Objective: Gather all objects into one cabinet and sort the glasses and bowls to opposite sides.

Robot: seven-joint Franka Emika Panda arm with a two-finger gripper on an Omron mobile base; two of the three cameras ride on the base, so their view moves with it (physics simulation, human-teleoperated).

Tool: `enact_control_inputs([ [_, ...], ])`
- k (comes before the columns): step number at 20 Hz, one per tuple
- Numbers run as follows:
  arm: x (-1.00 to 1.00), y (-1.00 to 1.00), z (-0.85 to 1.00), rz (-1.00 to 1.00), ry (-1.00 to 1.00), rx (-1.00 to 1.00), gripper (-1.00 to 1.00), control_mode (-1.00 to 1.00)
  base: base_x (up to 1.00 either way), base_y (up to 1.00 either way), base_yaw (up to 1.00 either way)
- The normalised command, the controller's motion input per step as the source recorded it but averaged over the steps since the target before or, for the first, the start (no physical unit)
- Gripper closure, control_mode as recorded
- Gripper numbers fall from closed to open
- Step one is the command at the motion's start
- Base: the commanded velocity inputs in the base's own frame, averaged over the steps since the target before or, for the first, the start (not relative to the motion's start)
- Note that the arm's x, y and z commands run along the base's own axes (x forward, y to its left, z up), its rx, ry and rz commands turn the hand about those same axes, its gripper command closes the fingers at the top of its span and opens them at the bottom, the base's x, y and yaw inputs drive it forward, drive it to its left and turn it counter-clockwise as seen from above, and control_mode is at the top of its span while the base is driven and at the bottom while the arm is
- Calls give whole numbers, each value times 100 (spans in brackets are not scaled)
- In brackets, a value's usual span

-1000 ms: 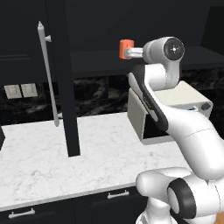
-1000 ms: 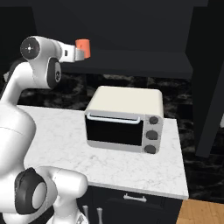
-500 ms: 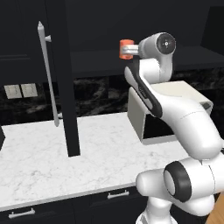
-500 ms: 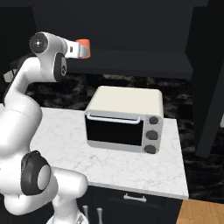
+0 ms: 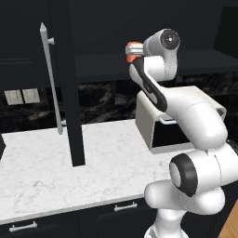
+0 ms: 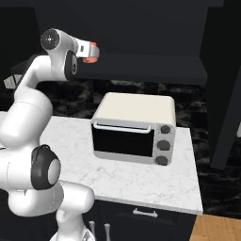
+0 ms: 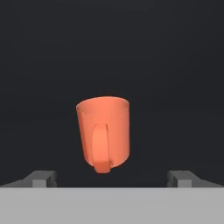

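Reaching up into the open black wall cabinet [image 5: 69,93], we had our gripper [image 7: 112,177] spread wide, holding nothing; a salmon-orange cup [image 7: 104,133] stood on the shelf just ahead. We judged the remaining objects and the sorting still undone.

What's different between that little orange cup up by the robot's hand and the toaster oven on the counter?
The cup is salmon-orange; the toaster oven is cream with a dark glass door. The cup is far smaller than the oven. The oven stands on the white marble counter, while the cup is up high in front of the open gripper. Both have a handle.
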Motion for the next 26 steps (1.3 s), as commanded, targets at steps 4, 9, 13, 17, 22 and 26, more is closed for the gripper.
enact_control_inputs([
  [4,34,0,0,0,4,0,-100,-100,0,0,0],
  [9,36,4,0,0,4,0,-100,-100,0,0,0],
  [13,24,6,-1,0,2,0,-100,-100,0,0,0],
  [17,8,1,-1,0,0,0,-100,-100,0,0,0],
  [22,1,0,-1,0,0,0,-100,-100,0,0,0],
  [26,9,1,-11,0,1,0,-100,-100,0,0,0],
])
